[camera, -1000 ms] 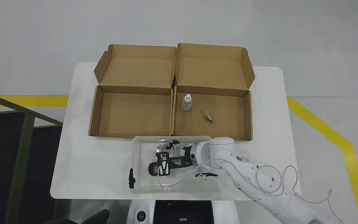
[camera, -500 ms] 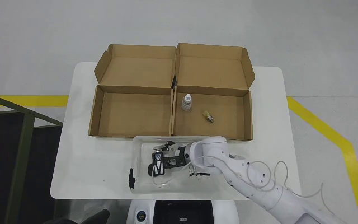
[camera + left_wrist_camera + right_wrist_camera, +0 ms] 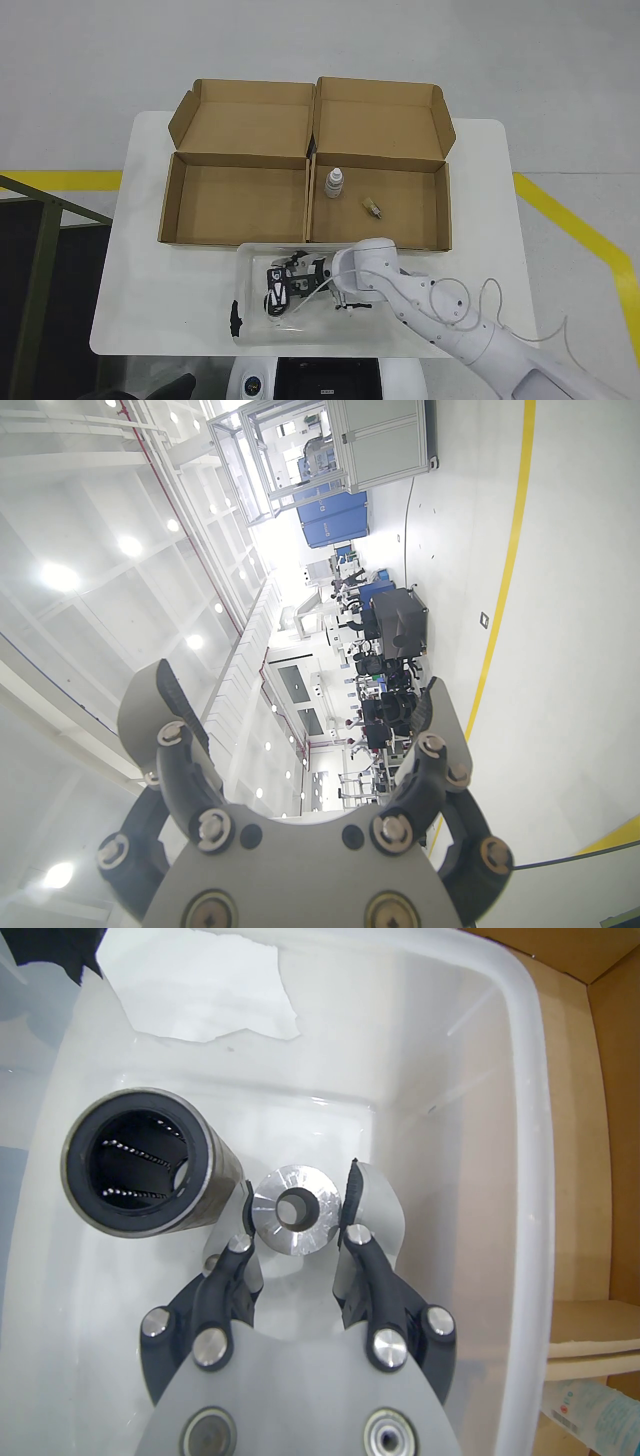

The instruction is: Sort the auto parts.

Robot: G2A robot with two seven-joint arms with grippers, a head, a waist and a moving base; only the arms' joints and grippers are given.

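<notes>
in the last second our right hand (image 3: 298, 1220) slid leftward along the clear bin (image 3: 530, 1093). its fingers sat open around the silver bushing (image 3: 295, 1193), low in the bin beside the black bearing (image 3: 137, 1160). we judged it ready to grip. our left hand (image 3: 300, 710) gaped wide, empty.

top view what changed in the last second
The right gripper slid left along the clear bin and now straddles a silver sleeve. The cardboard boxes, white bottle and brass part stayed put.
</notes>
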